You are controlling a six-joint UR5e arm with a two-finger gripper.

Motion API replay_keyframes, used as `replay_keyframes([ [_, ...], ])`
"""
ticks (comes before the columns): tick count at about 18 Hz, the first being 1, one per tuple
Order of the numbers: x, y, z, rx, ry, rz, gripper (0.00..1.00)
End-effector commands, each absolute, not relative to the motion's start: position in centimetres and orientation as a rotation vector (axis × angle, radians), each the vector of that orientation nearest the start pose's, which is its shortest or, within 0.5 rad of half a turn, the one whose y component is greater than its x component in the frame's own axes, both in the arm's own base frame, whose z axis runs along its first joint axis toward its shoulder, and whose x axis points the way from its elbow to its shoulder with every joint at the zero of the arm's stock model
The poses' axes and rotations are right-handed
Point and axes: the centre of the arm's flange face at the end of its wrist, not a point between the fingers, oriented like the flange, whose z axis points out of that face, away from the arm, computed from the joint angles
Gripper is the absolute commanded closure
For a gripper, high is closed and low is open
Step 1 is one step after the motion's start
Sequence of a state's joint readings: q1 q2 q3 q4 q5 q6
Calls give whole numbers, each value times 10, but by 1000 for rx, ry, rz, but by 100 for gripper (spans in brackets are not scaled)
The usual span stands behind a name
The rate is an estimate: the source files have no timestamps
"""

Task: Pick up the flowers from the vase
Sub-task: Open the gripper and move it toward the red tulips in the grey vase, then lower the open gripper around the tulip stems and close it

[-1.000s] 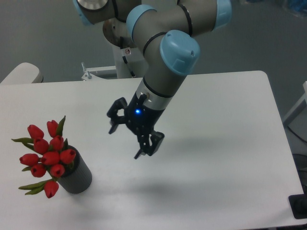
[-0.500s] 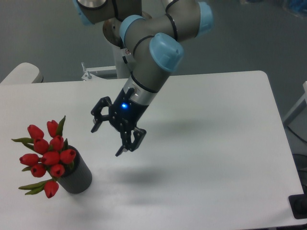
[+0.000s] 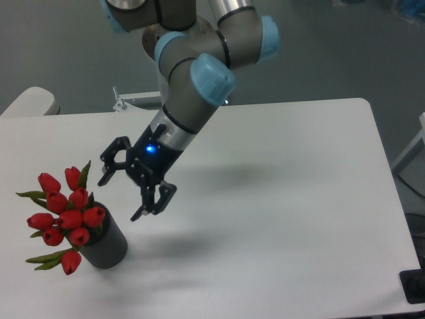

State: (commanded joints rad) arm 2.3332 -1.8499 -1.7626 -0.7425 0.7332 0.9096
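The hand [image 3: 122, 198], fingers spread and empty, has swung left across the counter [image 3: 299, 199] toward the flowers [image 3: 65, 216] (still upright in the vase [image 3: 106, 247], near left corner). The approach looks nearly complete; no grasp yet.

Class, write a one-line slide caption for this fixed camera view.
Open black two-finger end effector hovers right of red tulip bunch in dark grey cylindrical vase.

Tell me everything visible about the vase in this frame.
The vase is a short, dark grey cylinder with a matte-looking side, standing upright near the table's front left corner. The flowers, red tulip buds with green leaves, fill and hide its mouth. The open gripper hangs apart from it.
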Motion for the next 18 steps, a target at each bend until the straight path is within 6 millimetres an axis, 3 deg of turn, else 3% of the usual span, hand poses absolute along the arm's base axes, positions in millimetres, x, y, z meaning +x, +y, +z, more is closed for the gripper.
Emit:
replay_keyframes([
  [4,-256,573,358,-2251,359,-380,0],
  [6,-246,578,354,-2251,379,-393,0],
  [18,-235,588,340,-2230,475,-402,0],
])
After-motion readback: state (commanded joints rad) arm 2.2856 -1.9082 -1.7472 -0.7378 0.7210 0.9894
